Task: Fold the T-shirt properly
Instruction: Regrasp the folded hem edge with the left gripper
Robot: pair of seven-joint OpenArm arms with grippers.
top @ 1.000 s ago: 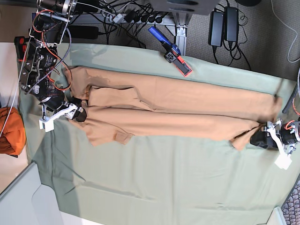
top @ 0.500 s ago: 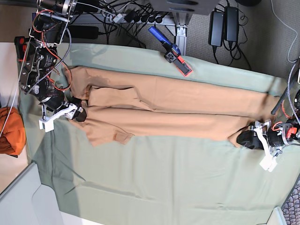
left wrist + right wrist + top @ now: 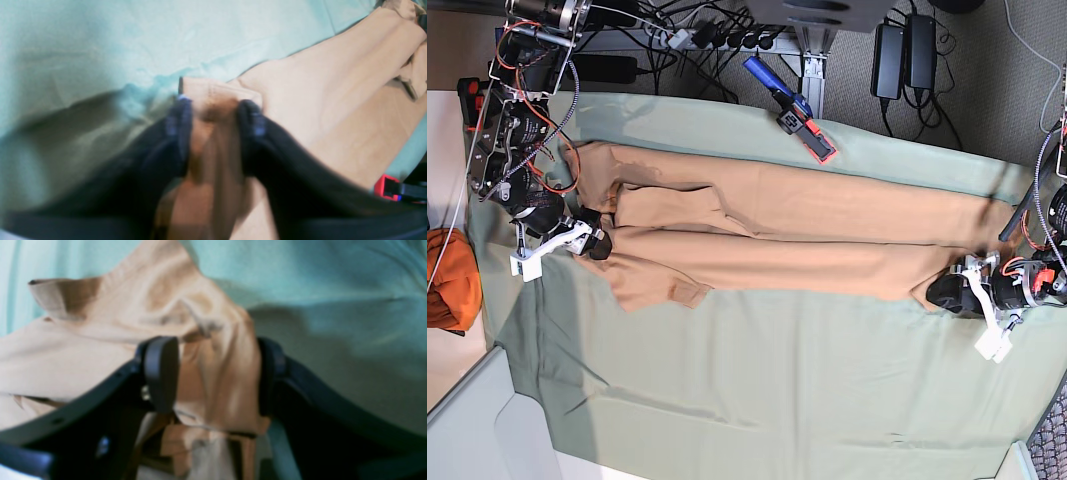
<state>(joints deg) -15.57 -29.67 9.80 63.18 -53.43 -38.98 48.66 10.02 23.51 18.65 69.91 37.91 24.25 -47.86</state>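
Observation:
The light orange-tan T-shirt point(image 3: 807, 235) lies as a long narrow band across the sage green cloth point(image 3: 777, 390). My left gripper point(image 3: 944, 292), on the right of the base view, is part open around the shirt's hem corner; the left wrist view shows its gripper point(image 3: 213, 113) closing on the tan fabric point(image 3: 333, 100). My right gripper point(image 3: 599, 243), on the left of the base view, holds the shirt's other end; in the right wrist view this gripper point(image 3: 215, 373) has bunched tan cloth point(image 3: 100, 346) between its fingers.
A darker orange cloth bundle point(image 3: 449, 280) sits off the table's left edge. A blue and red tool point(image 3: 795, 110) lies at the far edge of the green cloth, and also shows in the left wrist view point(image 3: 385, 186). Power bricks point(image 3: 905, 55) and cables lie behind.
My left gripper has moved leftward in the base view, drawing the shirt's hem corner inward with it. The right arm has not moved.

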